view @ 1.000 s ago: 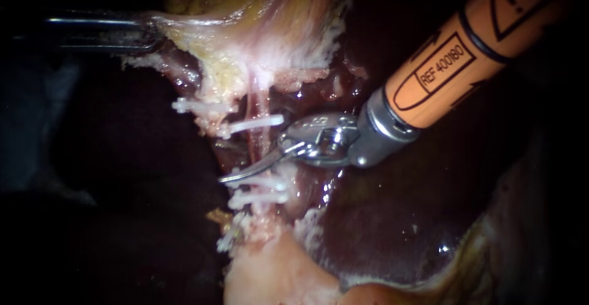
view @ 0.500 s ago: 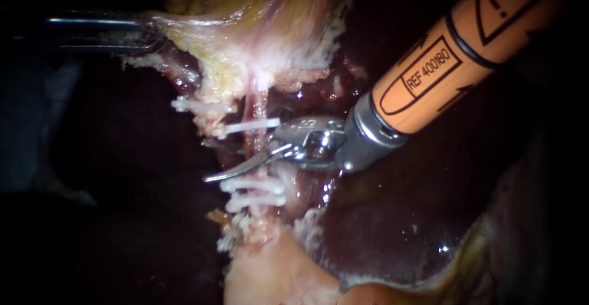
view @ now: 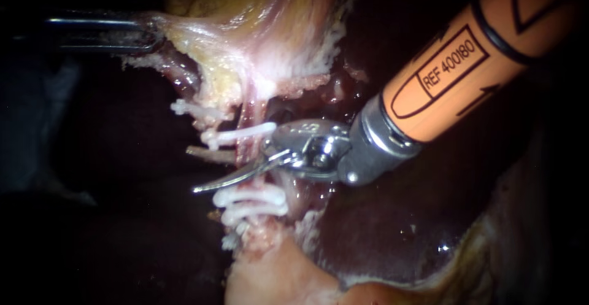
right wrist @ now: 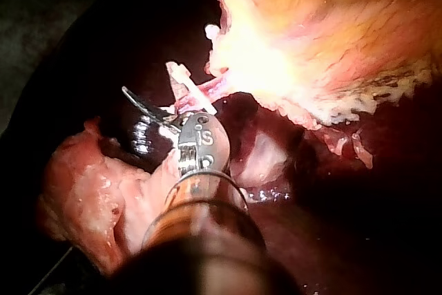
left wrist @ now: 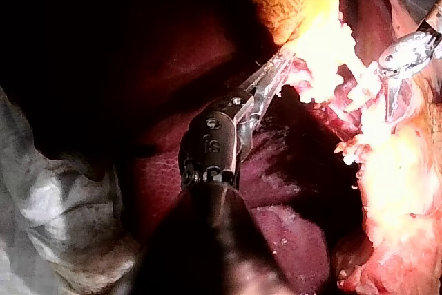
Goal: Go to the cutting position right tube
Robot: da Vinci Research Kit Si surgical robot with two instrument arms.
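Centre lit, edges black; wrist views: glare on gallbladder (right wrist: 311,25).

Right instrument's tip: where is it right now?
Endoscope view, centre-left: the orange-shafted right instrument's tip crosses the thin pink tube, below one white plastic clip and above a pair of white clips.

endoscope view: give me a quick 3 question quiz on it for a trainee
1. Multiple choice: where does the blade of the right instrument cross the tube?
A. above the upper clip
B. between the upper clip and the lower clips
C. below the lower clips
2. True or false: the left instrument holds nothing.
3. Fill in: the right instrument's shaft comes in from the view's upper ____.

Key: 1 B. 2 False, its jaws are shut on the gallbladder. 3 right.
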